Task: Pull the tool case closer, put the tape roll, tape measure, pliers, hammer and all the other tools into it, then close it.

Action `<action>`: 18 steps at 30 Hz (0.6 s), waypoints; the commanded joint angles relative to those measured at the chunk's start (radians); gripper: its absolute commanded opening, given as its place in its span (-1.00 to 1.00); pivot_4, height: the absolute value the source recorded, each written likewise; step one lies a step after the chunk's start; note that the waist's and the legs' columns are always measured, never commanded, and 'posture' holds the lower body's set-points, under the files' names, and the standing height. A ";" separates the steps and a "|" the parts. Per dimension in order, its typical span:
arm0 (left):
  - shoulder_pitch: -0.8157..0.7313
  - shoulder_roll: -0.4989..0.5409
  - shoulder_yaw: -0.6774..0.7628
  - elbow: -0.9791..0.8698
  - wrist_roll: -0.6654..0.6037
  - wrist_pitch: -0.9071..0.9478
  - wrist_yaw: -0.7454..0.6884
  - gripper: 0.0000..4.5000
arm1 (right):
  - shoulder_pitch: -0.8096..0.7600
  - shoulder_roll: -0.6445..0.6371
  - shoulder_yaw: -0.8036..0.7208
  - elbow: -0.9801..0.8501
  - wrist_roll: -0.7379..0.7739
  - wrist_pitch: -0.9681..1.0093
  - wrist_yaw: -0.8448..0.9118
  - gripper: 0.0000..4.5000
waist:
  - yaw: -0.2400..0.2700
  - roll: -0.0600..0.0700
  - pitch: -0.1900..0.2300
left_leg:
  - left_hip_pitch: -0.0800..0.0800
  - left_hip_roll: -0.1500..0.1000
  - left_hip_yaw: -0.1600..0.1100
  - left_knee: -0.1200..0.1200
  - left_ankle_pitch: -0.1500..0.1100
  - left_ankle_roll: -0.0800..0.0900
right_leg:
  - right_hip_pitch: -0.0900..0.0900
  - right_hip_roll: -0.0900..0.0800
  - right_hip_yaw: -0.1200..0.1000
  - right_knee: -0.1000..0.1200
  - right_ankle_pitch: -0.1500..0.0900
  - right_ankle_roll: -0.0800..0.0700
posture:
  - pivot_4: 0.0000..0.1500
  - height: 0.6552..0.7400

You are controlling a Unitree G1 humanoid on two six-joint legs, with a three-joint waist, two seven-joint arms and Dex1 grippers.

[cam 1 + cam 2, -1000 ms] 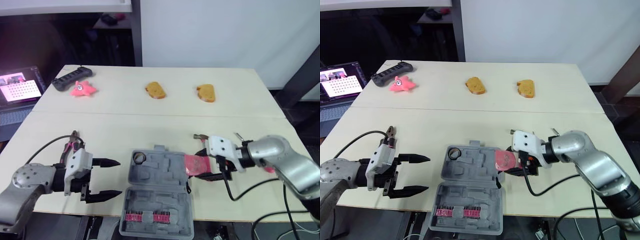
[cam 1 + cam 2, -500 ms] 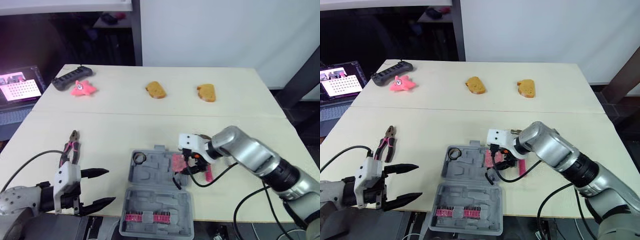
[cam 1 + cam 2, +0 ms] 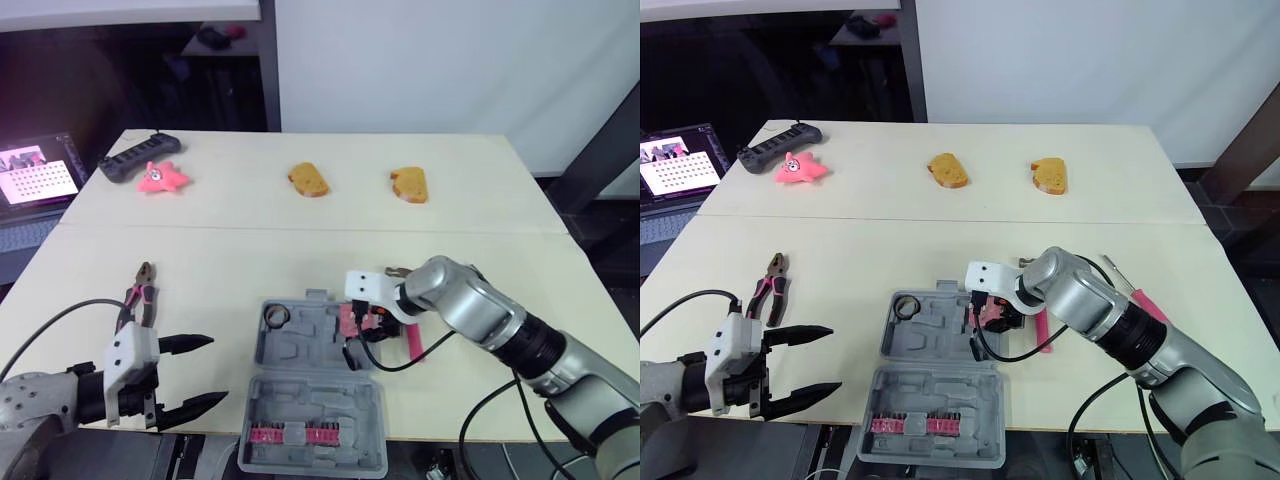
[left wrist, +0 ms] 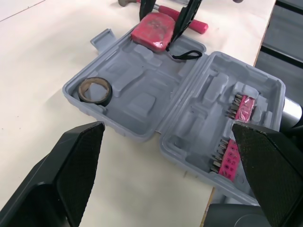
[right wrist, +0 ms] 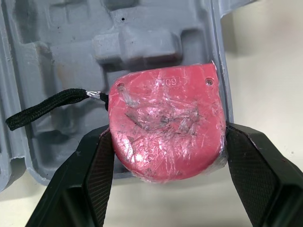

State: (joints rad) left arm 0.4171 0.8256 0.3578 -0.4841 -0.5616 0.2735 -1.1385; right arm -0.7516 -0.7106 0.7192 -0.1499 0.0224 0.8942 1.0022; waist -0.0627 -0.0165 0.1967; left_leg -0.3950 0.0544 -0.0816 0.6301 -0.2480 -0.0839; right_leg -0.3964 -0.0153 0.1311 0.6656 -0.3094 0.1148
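R gripper (image 3: pixel 358 324) has moved pinched tape measure (image 5: pixel 165 124) over tool case (image 3: pixel 300 348) rim; drop-in next. L gripper (image 3: pixel 212 371) fingers spread, empty.

A red tape measure (image 5: pixel 166 128) is clamped between two black fingers (image 5: pixel 255 170). It is held over the grey tool case (image 5: pixel 71 71), its black strap (image 5: pixel 45 108) trailing into a recess.
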 commanded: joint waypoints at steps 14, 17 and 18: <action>-0.019 0.010 -0.004 -0.025 0.008 -0.004 -0.004 1.00 | 0.001 0.031 -0.060 -0.007 -0.043 -0.095 0.025 0.91 | -0.008 0.000 0.000 | 0.000 0.000 0.000 0.000 0.000 0.000 | 0.000 0.000 0.000 0.000 0.000 0.000 | 1.00 0.95; -0.026 0.011 -0.010 -0.022 0.009 -0.001 -0.004 1.00 | -0.009 0.037 -0.073 -0.006 -0.057 -0.115 0.013 0.96 | -0.008 0.000 0.000 | 0.000 0.000 0.000 0.000 0.000 0.000 | 0.000 0.000 0.000 0.000 0.000 0.000 | 1.00 0.95; -0.027 0.012 -0.010 -0.020 0.010 -0.002 -0.005 1.00 | -0.012 0.032 -0.080 -0.013 -0.057 -0.114 0.019 0.96 | -0.008 0.000 0.000 | 0.000 0.000 0.000 0.000 0.000 0.000 | 0.000 0.000 0.000 0.000 0.000 0.000 | 1.00 0.95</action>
State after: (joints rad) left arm 0.3885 0.8256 0.3439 -0.4842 -0.5530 0.2768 -1.1390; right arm -0.7391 -0.6757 0.6795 -0.1330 -0.0247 0.7920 1.0220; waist -0.0707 -0.0165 0.1967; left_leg -0.3953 0.0544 -0.0816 0.6297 -0.2480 -0.0839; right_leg -0.3967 -0.0153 0.1312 0.6655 -0.3094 0.1149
